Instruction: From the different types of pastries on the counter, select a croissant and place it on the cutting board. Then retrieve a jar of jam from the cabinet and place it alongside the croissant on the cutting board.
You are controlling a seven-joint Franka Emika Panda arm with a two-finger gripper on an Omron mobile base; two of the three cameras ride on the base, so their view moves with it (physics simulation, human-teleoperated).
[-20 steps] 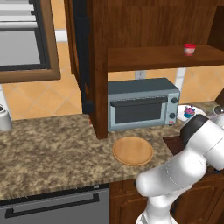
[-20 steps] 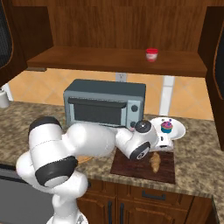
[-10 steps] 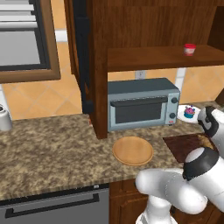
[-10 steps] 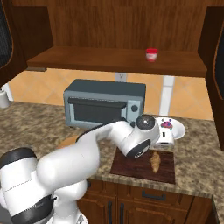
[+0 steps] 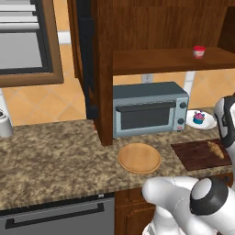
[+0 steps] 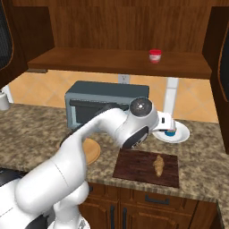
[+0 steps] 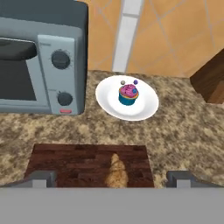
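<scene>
The croissant [image 7: 117,173] lies on the dark cutting board [image 7: 70,159], also seen as croissant [image 6: 158,164] on board [image 6: 134,167] and croissant [image 5: 215,149] on board [image 5: 197,155]. My gripper [image 7: 112,178] hovers above it, open, fingertips [image 7: 43,178] wide apart and holding nothing. In the right base view the gripper [image 6: 164,121] sits raised over the board's far edge. The red jar of jam [image 6: 154,56] [image 5: 198,51] stands on the cabinet shelf [image 6: 112,60]. The cupcake [image 7: 128,94] rests on a white plate [image 7: 146,107].
A grey toaster oven [image 5: 149,109] [image 7: 39,61] stands on the granite counter [image 5: 55,156] left of the white plate [image 5: 204,124]. A round tan wooden plate [image 5: 139,158] lies left of the board. A dark cabinet side [image 7: 210,78] rises to the right.
The hand has risen from just above the cutting board to a higher position. The croissant stays lying on the board, apart from the fingers.
</scene>
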